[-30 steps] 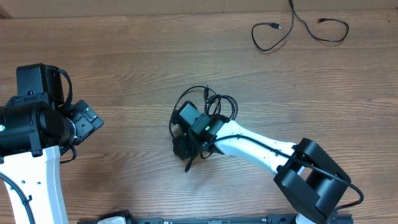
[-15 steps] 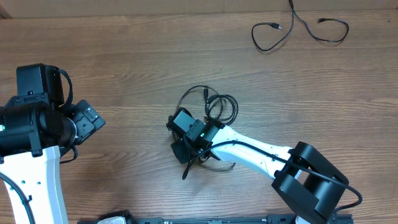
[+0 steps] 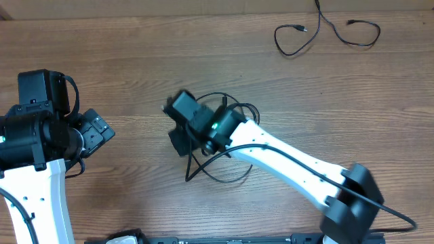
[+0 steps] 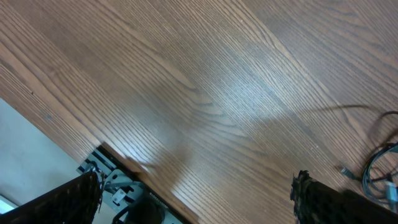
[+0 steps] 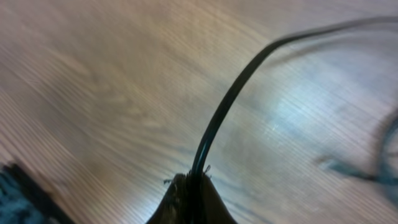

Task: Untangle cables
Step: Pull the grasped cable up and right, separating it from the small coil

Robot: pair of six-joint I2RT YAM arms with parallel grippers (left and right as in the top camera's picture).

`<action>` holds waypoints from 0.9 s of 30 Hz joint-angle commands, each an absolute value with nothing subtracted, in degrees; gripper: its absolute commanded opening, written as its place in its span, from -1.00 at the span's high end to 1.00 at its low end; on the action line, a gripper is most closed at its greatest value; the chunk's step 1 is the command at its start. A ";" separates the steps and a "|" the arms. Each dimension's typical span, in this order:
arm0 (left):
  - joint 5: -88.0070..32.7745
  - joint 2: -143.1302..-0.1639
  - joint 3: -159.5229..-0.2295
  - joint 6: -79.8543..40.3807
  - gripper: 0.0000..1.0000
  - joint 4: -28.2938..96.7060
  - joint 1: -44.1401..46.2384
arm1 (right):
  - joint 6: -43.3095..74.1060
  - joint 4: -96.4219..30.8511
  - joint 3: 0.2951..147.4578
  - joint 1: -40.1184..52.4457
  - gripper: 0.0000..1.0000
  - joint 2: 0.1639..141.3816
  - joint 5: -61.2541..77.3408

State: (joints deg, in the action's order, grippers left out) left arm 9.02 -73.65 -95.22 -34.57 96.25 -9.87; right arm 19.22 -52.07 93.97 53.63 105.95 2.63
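Note:
A tangle of thin black cables [image 3: 239, 110] lies mid-table, with one strand looping toward the front [image 3: 227, 179]. My right gripper [image 3: 180, 133] is just left of the tangle, blurred in the overhead view. In the right wrist view its fingertips [image 5: 191, 182] are shut on a black cable [image 5: 229, 107] that rises from between them and curves off to the right. My left gripper [image 3: 96, 131] hangs far left of the tangle; in the left wrist view the left gripper [image 4: 194, 198] stands wide open over bare wood. The tangle's edge [image 4: 380, 169] shows at that view's right side.
A separate thin black cable [image 3: 327, 30] with small plugs lies loose at the table's far right. The table's front edge with a metal rail [image 4: 118, 180] runs close under the left gripper. The right arm's white link [image 3: 291, 166] spans the front right.
The right gripper has shut on a cable strand and moved up and to the left with it, drawing a loop out of the tangle. The left arm has not moved.

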 commanded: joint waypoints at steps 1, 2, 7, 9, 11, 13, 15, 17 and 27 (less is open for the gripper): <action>8.93 -73.84 -95.72 -34.24 -0.99 96.23 -10.20 | 18.74 -56.42 104.12 53.49 0.93 100.71 -5.69; 8.93 -73.84 -95.72 -34.24 -0.99 96.23 -10.20 | 18.52 -57.93 106.61 53.39 0.93 100.14 -7.16; 8.93 -73.87 -95.72 -34.26 -0.99 96.23 -10.20 | 17.50 -64.79 118.85 51.96 0.93 96.40 -15.51; 8.91 -73.84 -95.72 -34.26 -1.00 96.25 -10.20 | 17.50 -66.41 121.95 51.00 0.93 94.98 -17.23; 8.91 -73.84 -95.72 -34.26 -0.99 96.27 -10.20 | 17.50 -67.51 124.36 49.63 0.92 93.34 -18.68; 8.91 -73.84 -95.72 -34.24 -0.99 96.27 -10.20 | 17.21 -67.88 125.82 47.66 0.92 91.61 -18.83; 8.88 -73.87 -95.72 -34.26 -0.99 96.27 -10.20 | 16.21 -67.83 126.50 45.74 0.93 90.13 -18.83; 8.71 -73.84 -95.72 -34.26 -0.99 96.27 -10.20 | 16.03 -67.59 126.54 43.53 0.93 88.44 -18.63; 8.47 -73.84 -95.72 -34.24 -0.99 96.55 -10.20 | 14.70 -66.78 126.50 40.42 0.93 86.85 -9.65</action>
State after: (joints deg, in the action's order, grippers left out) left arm 8.80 -73.65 -95.22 -34.57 96.25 -9.87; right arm 15.88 -67.79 125.14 40.53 87.22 -12.71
